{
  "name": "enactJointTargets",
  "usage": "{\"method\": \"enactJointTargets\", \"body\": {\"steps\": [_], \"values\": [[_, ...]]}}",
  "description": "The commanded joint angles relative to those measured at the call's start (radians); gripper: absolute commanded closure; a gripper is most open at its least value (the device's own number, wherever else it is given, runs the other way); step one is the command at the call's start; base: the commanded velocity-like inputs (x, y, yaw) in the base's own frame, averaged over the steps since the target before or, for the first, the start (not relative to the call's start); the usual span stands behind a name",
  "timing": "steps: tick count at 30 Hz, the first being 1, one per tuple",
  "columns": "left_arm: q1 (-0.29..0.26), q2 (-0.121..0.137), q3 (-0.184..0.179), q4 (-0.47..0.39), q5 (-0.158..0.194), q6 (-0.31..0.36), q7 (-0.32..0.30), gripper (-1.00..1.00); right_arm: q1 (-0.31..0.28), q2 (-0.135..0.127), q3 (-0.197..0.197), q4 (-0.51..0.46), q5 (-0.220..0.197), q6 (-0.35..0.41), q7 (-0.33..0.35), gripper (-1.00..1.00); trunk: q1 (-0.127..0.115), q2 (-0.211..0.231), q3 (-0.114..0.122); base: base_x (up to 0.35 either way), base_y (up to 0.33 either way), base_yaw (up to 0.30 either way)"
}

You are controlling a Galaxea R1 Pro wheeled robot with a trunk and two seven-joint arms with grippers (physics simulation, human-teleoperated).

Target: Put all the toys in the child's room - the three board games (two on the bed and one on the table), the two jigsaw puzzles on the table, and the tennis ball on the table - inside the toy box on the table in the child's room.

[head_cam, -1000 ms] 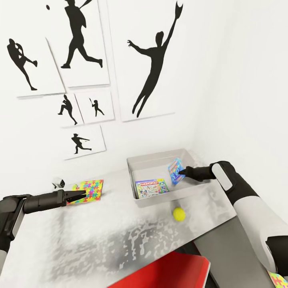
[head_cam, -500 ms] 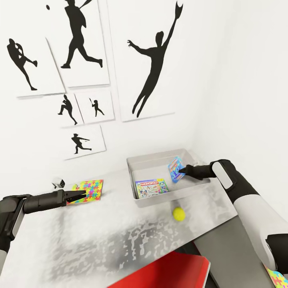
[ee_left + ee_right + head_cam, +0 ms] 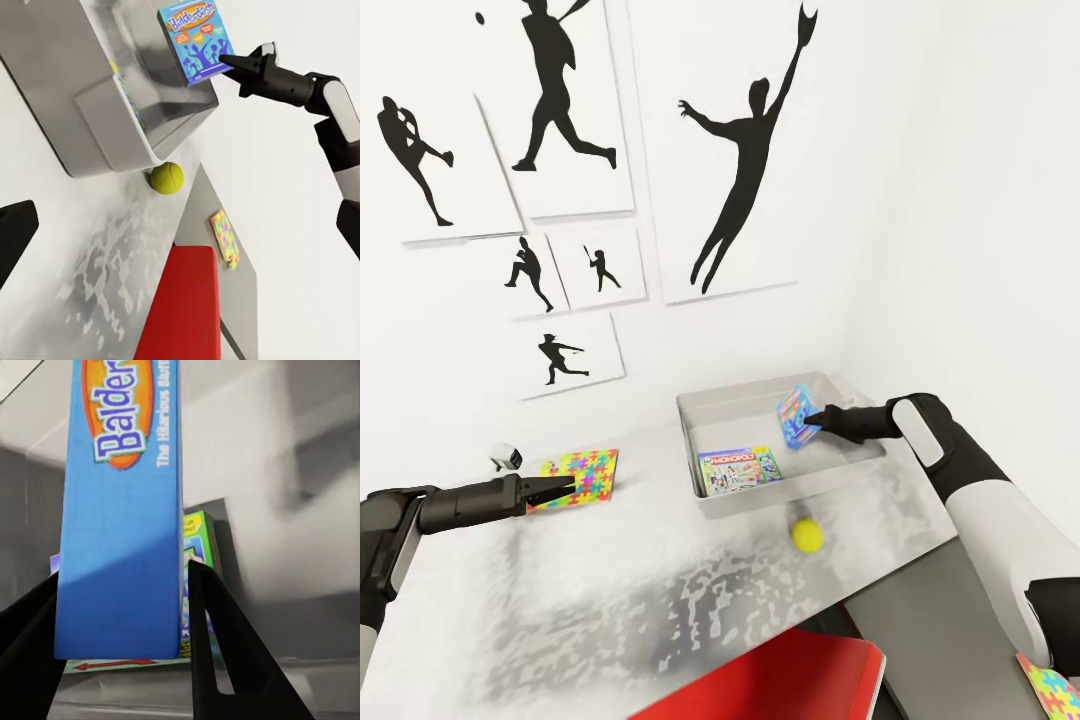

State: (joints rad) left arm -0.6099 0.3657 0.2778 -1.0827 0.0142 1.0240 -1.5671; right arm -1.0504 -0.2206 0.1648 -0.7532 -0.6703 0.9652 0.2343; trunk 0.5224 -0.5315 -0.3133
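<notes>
**Blue board game held over toy box**

The small blue board game (image 3: 797, 416) is clamped between the 2 fingers of the right gripper (image 3: 810, 426) and is held tilted, clear of the floor of the toy box (image 3: 760, 405), above its right half. In the right wrist view, the box edge (image 3: 120, 510) is pinched between both dark fingers (image 3: 225, 645). A green-edged board game (image 3: 739, 470) lies flat inside the tray, near its front wall. The tennis ball (image 3: 807, 535) rests on the table (image 3: 660, 600), just in front of the tray. At the left, 1 jigsaw puzzle (image 3: 582, 476) lies flat on the table, with the left gripper (image 3: 565, 487) open and empty in the air, away from it. A second puzzle (image 3: 224, 238) is seen beyond the table's edge.
</notes>
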Motion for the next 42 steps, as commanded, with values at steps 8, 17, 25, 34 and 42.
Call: {"method": "enactJointTargets", "body": {"steps": [8, 17, 25, 34, 42], "values": [[-0.001, 0.0, 0.0, 0.0, 0.0, 0.01, -0.004, -1.0, -0.002, 0.0, 0.003, 0.0, 0.011, 0.001, 0.013, 1.0, 0.0, -0.002, -0.002, 0.0, 0.0, 0.0], [-0.001, 0.0, 0.0, 0.0, 0.0, 0.01, -0.004, -1.0, -0.002, 0.0, 0.004, 0.0, 0.011, 0.001, 0.013, -1.0, 0.0, -0.002, -0.002, 0.0, 0.0, 0.0], [-0.001, 0.0, 0.0, 0.0, 0.0, 0.011, -0.004, -1.0, -0.002, -0.002, 0.004, 0.0, 0.012, 0.001, 0.013, -1.0, 0.0, -0.002, -0.002, 0.0, 0.0, 0.0], [-0.001, 0.001, 0.0, 0.0, 0.0, 0.01, -0.004, -1.0, -0.002, -0.002, 0.003, -0.002, 0.026, 0.001, 0.013, -1.0, 0.0, -0.002, -0.002, 0.0, 0.0, 0.0], [-0.001, 0.0, 0.0, 0.0, 0.0, 0.01, -0.004, -1.0, 0.002, -0.007, -0.005, -0.111, 0.025, 0.022, 0.035, -1.0, 0.0, -0.002, -0.002, 0.0, 0.0, 0.0]]}}
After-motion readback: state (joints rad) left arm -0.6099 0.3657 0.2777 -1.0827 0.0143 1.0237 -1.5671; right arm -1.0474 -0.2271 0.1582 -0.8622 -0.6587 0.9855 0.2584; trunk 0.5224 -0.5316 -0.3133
